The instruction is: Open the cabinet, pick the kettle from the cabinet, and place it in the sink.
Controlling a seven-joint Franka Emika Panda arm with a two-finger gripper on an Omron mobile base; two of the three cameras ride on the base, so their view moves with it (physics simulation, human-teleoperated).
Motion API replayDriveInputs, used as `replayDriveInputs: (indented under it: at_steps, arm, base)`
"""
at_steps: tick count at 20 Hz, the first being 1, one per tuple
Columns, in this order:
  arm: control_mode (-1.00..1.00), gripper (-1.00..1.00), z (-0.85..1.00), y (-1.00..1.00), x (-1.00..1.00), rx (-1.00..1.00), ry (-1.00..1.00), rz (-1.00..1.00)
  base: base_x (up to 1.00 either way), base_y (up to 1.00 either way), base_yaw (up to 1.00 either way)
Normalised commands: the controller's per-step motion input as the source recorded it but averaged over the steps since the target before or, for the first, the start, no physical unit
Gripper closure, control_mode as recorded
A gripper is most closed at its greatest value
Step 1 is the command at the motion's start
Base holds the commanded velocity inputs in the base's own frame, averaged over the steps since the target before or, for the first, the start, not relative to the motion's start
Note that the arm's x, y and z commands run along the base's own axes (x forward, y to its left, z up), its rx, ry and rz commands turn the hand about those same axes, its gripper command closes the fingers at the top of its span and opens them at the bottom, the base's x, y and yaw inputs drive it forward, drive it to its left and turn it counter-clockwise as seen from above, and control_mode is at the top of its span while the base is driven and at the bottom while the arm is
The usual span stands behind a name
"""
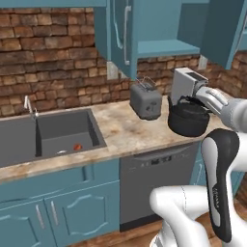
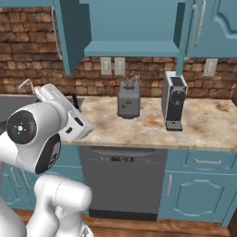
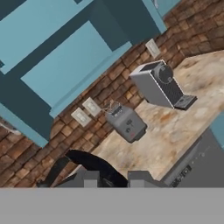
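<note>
Claw [image 1: 192, 99] clamped on squat black kettle [image 1: 188, 119], arched handle, rounded body

Squat black kettle [image 1: 188, 119] hangs upright above the table, at 3 o'clock from the dark recessed sink [image 1: 62, 132]. Teal cabinet [image 1: 164, 29] at 12 o'clock stands open, shelf bare.

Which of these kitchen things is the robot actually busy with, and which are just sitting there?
In the job: the kettle, held in the gripper; the open cabinet it came from; the sink it goes into.

Just sitting there: toaster, coffee machine, dishwasher, a small red thing in the sink.
</note>
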Motion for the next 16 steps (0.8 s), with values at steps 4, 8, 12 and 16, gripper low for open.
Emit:
replayDriveInputs:
  at_steps: [4, 8, 12, 16]
  arm:
    - [1.0, 1.0, 0.0, 0.0, 0.0, 0.0, 0.0, 0.0]
    - [1.0, 1.0, 0.0, 0.0, 0.0, 0.0, 0.0, 0.0]
    - [1.0, 1.0, 0.0, 0.0, 0.0, 0.0, 0.0, 0.0]
    - [1.0, 1.0, 0.0, 0.0, 0.0, 0.0, 0.0, 0.0]
  base:
    - [-0.21, 0.61, -0.08]
    - [-0.15, 0.64, -0.03]
    - [-0.05, 0.66, -0.02]
    - [0.0, 0.67, -0.02]
